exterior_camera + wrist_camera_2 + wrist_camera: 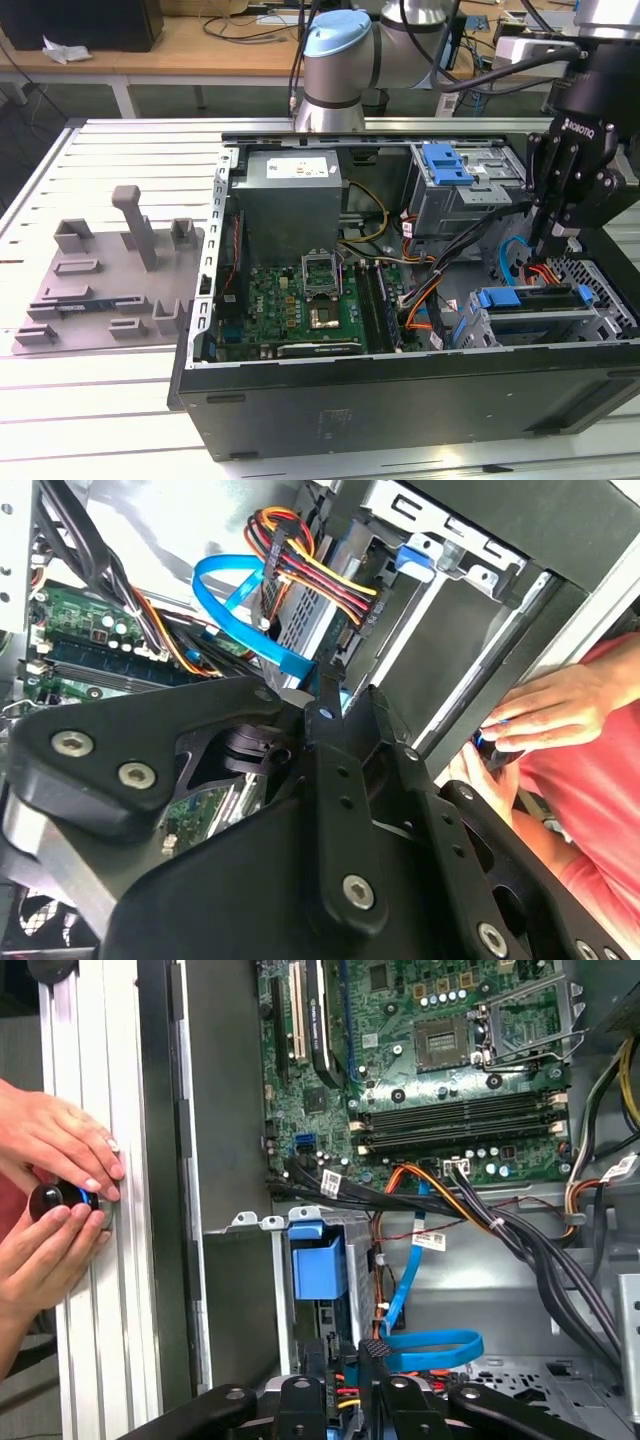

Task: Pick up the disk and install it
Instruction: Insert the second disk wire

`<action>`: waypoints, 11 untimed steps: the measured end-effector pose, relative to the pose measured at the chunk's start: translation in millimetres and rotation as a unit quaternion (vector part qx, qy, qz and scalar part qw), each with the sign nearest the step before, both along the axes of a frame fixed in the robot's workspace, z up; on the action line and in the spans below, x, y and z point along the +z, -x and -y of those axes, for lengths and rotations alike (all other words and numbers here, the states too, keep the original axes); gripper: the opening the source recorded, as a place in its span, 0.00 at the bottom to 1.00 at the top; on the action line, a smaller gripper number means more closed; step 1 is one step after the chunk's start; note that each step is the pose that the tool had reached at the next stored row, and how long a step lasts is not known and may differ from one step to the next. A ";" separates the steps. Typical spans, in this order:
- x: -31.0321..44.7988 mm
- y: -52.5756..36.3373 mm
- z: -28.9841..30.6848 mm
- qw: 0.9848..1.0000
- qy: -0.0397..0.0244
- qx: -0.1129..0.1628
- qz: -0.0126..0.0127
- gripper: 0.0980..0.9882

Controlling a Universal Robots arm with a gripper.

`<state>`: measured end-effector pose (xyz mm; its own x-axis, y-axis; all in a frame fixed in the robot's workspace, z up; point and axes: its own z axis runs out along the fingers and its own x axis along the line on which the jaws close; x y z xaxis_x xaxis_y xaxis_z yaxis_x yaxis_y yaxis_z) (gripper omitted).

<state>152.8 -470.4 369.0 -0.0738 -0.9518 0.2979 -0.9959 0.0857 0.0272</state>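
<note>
Slotted aluminium table (120, 150) carries an open computer case (400, 400), which takes up the centre and the 3 o'clock side of the exterior view. At 12 o'clock behind the case stands the arm (335, 70). At 9 o'clock a grey fixture (100, 285) with a thin dark strip in it lies on the table, well apart from the case. Inside the case, a motherboard (310, 310) lies at centre with a drive cage (545, 325) at about 4 o'clock.

The gripper (553, 238) hangs at 3 o'clock, just above that cage, its fingers partly drawn together with nothing between them; in the first wrist view they (375, 1352) show as two separate tips over the cage's cables.

The disk (530, 298) sits in the cage, its blue rail facing up, apart from the gripper. In the second wrist view a red, yellow and black cable bundle (310, 570) and a blue ribbon (235, 605) run to the disk (305, 615). The first wrist view shows its blue tab (318, 1265) level with the cage wall.

By this evidence the pick and the placing look done; whether the disk is fully latched cannot be told.

At the table edge a person's hands (55, 1160) hold a small black knob (55, 1200).
</note>
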 end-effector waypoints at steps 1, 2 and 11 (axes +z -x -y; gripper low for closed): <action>1.8 -0.1 -1.5 1.000 0.000 0.000 0.000 0.20; 2.8 -0.2 -2.4 1.000 0.000 0.000 0.000 0.20; 3.0 -0.3 4.1 1.000 -0.010 0.003 0.000 0.20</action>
